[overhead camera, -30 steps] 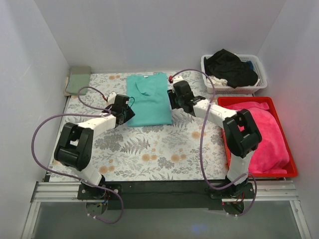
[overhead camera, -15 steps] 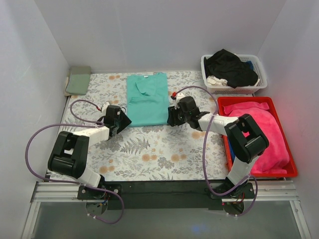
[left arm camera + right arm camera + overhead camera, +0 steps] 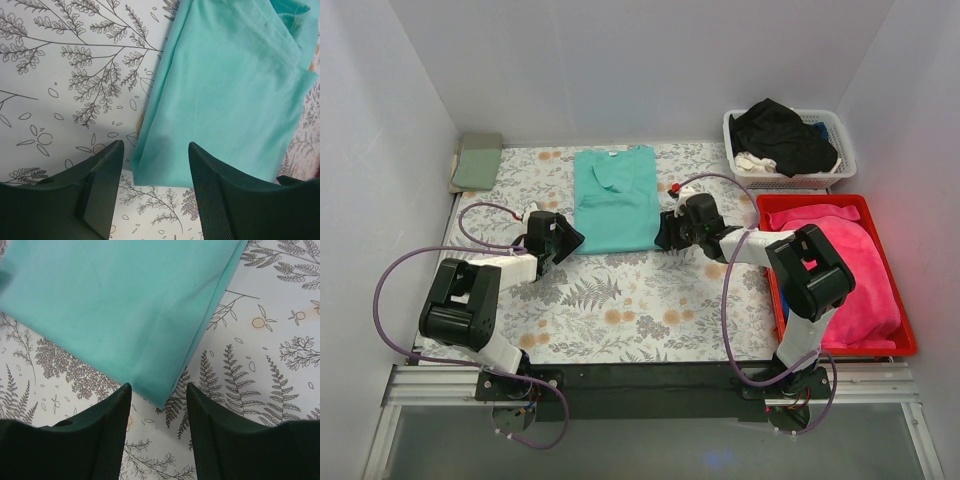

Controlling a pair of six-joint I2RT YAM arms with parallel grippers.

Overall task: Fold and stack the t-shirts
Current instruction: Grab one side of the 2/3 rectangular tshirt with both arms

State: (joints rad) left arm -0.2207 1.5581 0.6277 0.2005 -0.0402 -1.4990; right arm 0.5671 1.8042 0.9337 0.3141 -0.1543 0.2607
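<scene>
A teal t-shirt (image 3: 615,198) lies flat on the patterned cover, sides folded in to a long rectangle, collar at the far end. My left gripper (image 3: 570,240) is open at the shirt's near left corner (image 3: 145,167), which lies between its fingers (image 3: 102,175). My right gripper (image 3: 661,237) is open at the near right corner (image 3: 162,397), which lies between its fingers (image 3: 112,415). Neither holds cloth. A sage-green folded tee (image 3: 478,161) lies at the far left. A black tee (image 3: 780,135) lies in the white basket (image 3: 840,160).
A red bin (image 3: 905,345) with pink cloth (image 3: 850,270) stands at the right, near my right arm. The white basket stands at the back right. White walls close the table on three sides.
My right gripper has drawn back toward me along the shirt's right side, from mid-length to its near corner. The shirt has not moved.
</scene>
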